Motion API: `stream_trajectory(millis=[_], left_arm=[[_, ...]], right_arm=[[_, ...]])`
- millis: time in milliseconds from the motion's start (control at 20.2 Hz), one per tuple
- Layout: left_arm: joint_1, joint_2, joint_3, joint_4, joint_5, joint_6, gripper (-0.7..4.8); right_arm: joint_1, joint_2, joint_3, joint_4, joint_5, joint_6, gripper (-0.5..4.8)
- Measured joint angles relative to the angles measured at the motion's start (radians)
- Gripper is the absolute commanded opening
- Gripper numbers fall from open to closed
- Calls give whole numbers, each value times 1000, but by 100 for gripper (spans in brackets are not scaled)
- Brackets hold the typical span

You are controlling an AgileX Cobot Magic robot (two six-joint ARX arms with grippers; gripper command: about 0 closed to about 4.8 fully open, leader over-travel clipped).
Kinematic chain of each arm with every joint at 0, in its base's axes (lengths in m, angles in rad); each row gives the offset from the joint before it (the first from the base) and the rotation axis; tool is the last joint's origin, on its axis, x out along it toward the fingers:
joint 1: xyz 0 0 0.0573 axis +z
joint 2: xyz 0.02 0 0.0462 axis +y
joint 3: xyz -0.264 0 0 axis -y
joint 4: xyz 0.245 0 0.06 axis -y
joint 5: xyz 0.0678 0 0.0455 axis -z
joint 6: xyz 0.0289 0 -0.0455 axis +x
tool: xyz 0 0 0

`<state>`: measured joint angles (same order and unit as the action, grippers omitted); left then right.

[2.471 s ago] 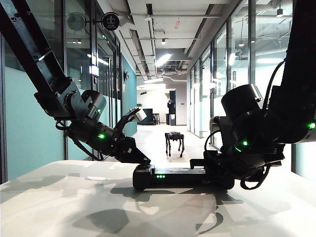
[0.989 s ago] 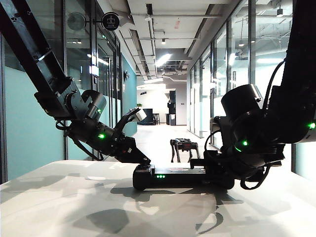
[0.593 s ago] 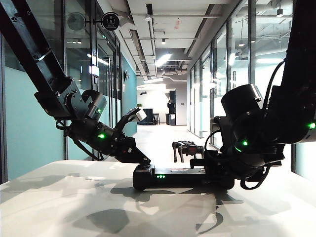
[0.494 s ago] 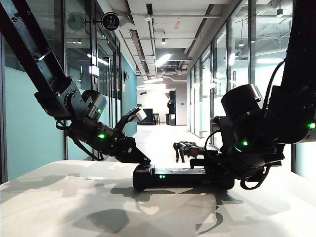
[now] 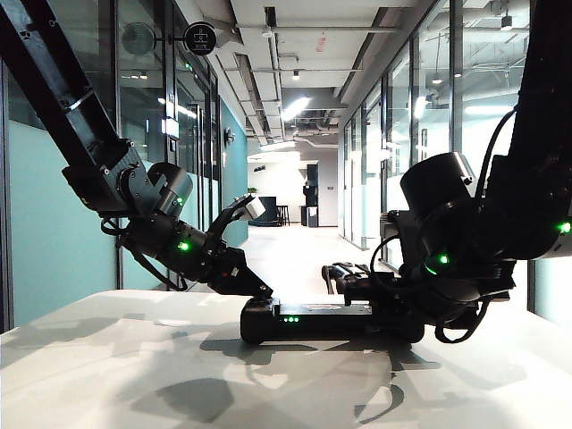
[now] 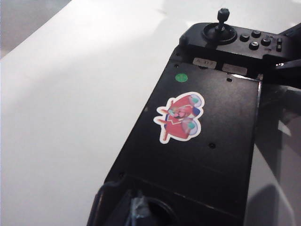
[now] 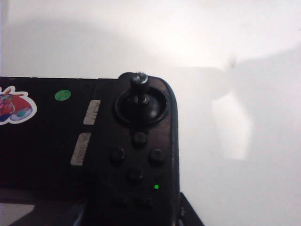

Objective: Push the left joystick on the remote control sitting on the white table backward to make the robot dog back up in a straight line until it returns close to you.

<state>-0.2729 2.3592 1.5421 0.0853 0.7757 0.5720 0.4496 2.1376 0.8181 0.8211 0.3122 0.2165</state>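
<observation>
on the white table (image 5: 134, 375), broad and matte with my arms' shadows lying across it, the remote control (image 5: 313, 320) sits flat between my two grippers. beyond the table's far edge a long corridor runs away under ceiling strip lights, glass partitions on both sides and teal wall on the left. the robot dog (image 5: 344, 275) is out on the corridor floor just past the table edge, low and partly hidden behind my right arm (i can make out only its dark body and a bit of leg).

my left gripper (image 5: 259, 290) slants down onto the controller's left end; in my left wrist view its tip (image 6: 136, 209) is a dark blur at the near lobe, and i cannot tell how far those fingers are parted or whether they touch the left joystick, which i cannot see from either camera. that view shows the flat middle panel with a red sticker (image 6: 181, 115) and a green dot (image 6: 181, 78), and the right joystick (image 6: 222, 19) standing on the far lobe.

my right gripper (image 5: 380, 304) is at the controller's right end, low against the body; its fingers are out of clear sight, so their opening i cannot tell
</observation>
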Motion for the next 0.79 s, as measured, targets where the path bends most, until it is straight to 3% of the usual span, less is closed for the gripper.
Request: stream_trajectory(millis=[395,643,741,791], left_arm=[[0,0,0,0,-1,0,-6],[-3,-1,3,3,-54,-8,-6],[-3,-2,3,18,-87,-38,-6],[-3,-2,3,48,-124,-96,-6]], right_arm=[[0,0,0,0,0,0,198],[0,0,2,1,3,1,198],[0,0,3,1,7,4,198],[-1,0,3,1,11,8,198]])
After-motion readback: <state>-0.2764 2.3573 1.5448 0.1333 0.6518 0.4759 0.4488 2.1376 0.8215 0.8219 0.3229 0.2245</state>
